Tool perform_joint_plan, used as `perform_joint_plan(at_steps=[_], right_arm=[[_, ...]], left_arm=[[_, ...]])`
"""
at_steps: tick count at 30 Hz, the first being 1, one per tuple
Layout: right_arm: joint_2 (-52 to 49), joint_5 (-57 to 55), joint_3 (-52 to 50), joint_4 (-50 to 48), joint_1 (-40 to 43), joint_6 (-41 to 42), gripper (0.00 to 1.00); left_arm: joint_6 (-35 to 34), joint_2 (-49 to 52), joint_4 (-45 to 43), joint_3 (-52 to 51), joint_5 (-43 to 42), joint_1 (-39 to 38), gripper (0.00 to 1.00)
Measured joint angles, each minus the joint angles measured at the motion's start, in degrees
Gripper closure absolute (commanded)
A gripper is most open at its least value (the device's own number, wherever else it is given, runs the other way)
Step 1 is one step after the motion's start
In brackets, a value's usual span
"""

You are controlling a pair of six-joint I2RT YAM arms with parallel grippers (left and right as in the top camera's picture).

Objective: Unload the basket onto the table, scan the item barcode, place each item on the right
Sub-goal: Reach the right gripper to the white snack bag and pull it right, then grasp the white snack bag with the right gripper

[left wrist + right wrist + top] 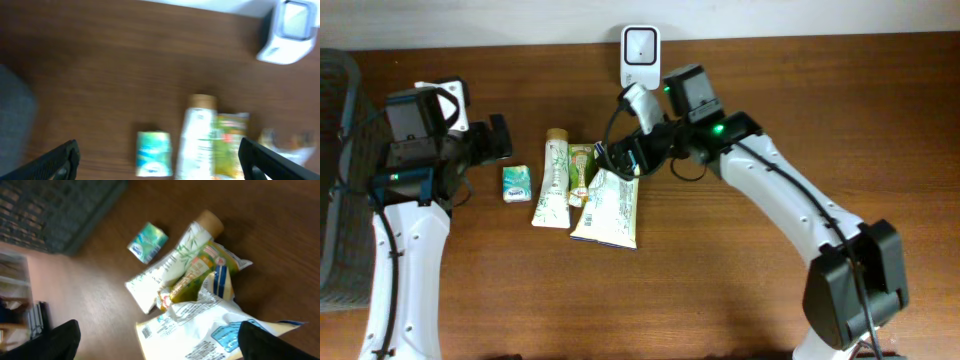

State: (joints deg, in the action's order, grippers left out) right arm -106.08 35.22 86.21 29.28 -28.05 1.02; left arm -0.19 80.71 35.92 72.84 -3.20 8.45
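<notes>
Nothing is picked up yet. Four things lie in a bunch in the middle of the brown table (pixel 740 300): a small teal box (pixel 517 184), a white tube (pixel 552 182) with a tan cap, a green packet (pixel 582 168) and a white pouch (pixel 608 208). The tube, packet and pouch touch and partly cover each other. The box lies just beside them, not touching. The white scanner (pixel 640 52) stands at the back edge, behind the bunch.

The right gripper (pixel 620 158) hangs over the packet and the top of the pouch. Its jaws are spread wide and hold nothing. The left gripper (pixel 498 140) is off to the side, between the teal box and the dark basket (pixel 335 180). Its jaws are spread wide too, and empty.

I think this is the reaching step, choosing one thing to grab. I cannot tell which one. Next, the right gripper needs to go down, close on just one thing, lift it, and turn its barcode toward the scanner's window. The pouch looks floppy, so a pinch near its edge seems best.
</notes>
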Motion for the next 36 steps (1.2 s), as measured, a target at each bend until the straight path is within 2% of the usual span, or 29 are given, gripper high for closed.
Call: perform_joint_plan(at_steps=[2, 4, 6, 7, 8, 15, 21, 24, 25, 27, 29, 30, 31, 36], right_arm=[[-0.7, -7.3, 0.0, -0.9, -3.0, 0.7, 0.16], [-0.9, -15.8, 0.0, -3.8, -5.9, 1.3, 0.3], [-1.9, -20.5, 0.3, -8.7, -8.3, 2.3, 0.57], [-2.8, -21.9, 0.3, -11.0, -9.6, 3.0, 0.78], [-3.8, -22.7, 0.3, -12.2, -10.5, 4.0, 0.85], [-11.4, -25.9, 0.2, -12.3, -12.4, 9.6, 0.91], [-11.7, -39.6, 0.8, 0.6, -9.6, 9.6, 0.91], [-11.7, -42.1, 1.2, 13.0, -3.8, 9.5, 0.89], [-11.6, -42.3, 1.3, 19.2, -1.8, 9.6, 0.71], [-11.5, -40.8, 2.4, 27.3, 0.5, 7.8, 0.48], [-10.7, -35.6, 8.3, 38.6, 2.8, 3.1, 0.43], [-10.1, -33.3, 11.9, 42.4, 3.8, 0.9, 0.35], [-9.2, -31.1, 14.8, 45.4, 5.0, -0.4, 0.31], [-6.0, -15.3, 17.9, 48.5, 13.6, -6.1, 0.27]], left_arm=[[5.8, 0.0, -0.5, 0.0, 2.1, 1.5, 0.01], [11.6, 0.0, -2.4, 0.0, 4.5, 3.3, 0.01], [13.7, 0.0, -3.6, 0.0, 5.7, 5.9, 0.01], [14.3, 0.0, -3.7, 0.0, 6.4, 7.4, 0.01], [14.7, 0.0, -3.6, 0.0, 6.8, 8.4, 0.01], [15.6, 0.0, -3.7, 0.0, 7.1, 8.6, 0.01], [15.6, 0.0, -3.6, 0.0, 7.1, 8.6, 0.01], [15.6, 0.0, -3.6, 0.0, 7.1, 8.6, 0.01], [15.6, 0.0, -3.5, 0.0, 7.1, 8.6, 0.01], [15.6, 0.0, -3.6, 0.0, 7.1, 8.6, 0.01], [15.6, 0.0, -3.7, 0.0, 7.1, 8.6, 0.01], [15.6, 0.0, -3.8, 0.0, 7.1, 8.6, 0.01], [15.6, 0.0, -3.6, 0.0, 7.1, 8.6, 0.01], [15.6, 0.0, -3.7, 0.0, 7.1, 8.6, 0.01]])
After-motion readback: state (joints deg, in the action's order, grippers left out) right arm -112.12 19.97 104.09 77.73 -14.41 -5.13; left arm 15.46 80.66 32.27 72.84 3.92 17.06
